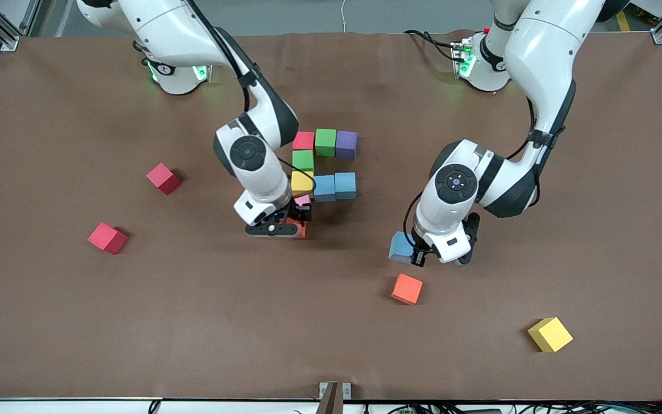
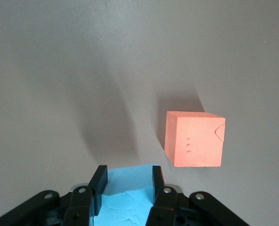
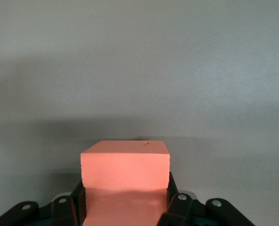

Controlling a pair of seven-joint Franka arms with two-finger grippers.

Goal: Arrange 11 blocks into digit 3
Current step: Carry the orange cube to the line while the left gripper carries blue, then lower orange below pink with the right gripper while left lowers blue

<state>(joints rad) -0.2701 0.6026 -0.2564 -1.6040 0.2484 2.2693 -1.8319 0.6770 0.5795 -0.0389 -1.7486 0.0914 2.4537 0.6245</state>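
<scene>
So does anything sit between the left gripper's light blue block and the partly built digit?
Nothing visible does. The left gripper is shut on the light blue block, and only bare table lies between it and the digit's blocks. The loose orange block lies nearer the front camera, off that path.

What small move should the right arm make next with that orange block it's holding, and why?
Probably lower it and let go. The right tool is shut on an orange block right beside the pink block, at the end of the column nearest the front camera, but it is still held well above the table. The left tool holds a light blue block for a later spot.
</scene>
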